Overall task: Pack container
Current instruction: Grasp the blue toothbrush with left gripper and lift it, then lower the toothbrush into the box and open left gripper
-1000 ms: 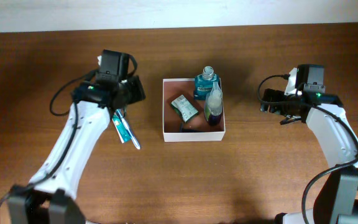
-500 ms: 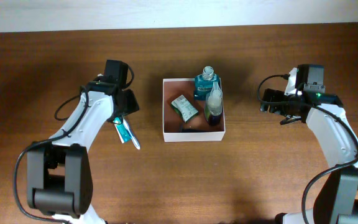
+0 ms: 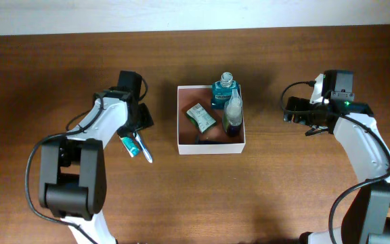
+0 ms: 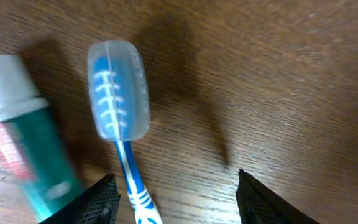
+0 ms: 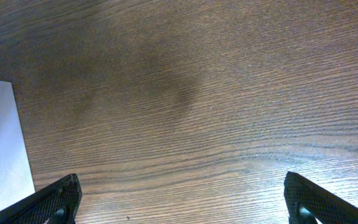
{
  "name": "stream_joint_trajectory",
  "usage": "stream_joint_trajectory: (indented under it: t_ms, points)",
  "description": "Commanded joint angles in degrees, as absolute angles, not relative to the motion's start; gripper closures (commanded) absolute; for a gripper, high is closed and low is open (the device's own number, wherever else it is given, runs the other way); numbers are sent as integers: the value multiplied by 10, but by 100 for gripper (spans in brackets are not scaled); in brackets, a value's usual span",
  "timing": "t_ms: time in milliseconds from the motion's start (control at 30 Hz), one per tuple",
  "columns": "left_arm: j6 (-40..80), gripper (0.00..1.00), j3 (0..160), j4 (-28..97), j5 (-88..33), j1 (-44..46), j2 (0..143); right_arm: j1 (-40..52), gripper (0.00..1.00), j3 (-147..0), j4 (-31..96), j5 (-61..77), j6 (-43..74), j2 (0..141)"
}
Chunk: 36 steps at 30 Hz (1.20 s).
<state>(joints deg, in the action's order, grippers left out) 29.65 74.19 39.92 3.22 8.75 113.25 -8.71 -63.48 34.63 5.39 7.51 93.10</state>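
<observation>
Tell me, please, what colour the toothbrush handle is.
The toothbrush handle is blue; the left wrist view shows it best.

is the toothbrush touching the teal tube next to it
Apart. The left wrist view shows a strip of bare table between the toothbrush and the teal tube along their whole visible length.

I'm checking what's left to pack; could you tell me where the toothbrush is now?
Overhead, the toothbrush lies left of the container, beside the toothpaste, under the left gripper.
</observation>
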Motion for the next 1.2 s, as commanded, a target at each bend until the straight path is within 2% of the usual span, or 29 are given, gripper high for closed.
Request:
stream_joint_trajectory:
  t_ms: [0, 67, 267, 533, 833, 1167]
  points:
    - [302, 52, 732, 394, 26, 85, 1146, -90, 1, -633, 347, 51, 76, 932]
    - [302, 68, 732, 395, 26, 85, 1146, -90, 1, -633, 347, 51, 76, 932]
    - [302, 90, 732, 396, 26, 85, 1146, -90, 1, -633, 347, 51, 76, 932]
    - [297, 93, 765, 399, 25, 90, 1072, -90, 2, -633, 347, 51, 76, 932]
    - [286, 89, 795, 381, 57, 194, 862, -90, 2, -633, 347, 51, 76, 932]
    - [309, 89, 794, 282, 24, 291, 915, -90, 1, -633, 347, 51, 76, 932]
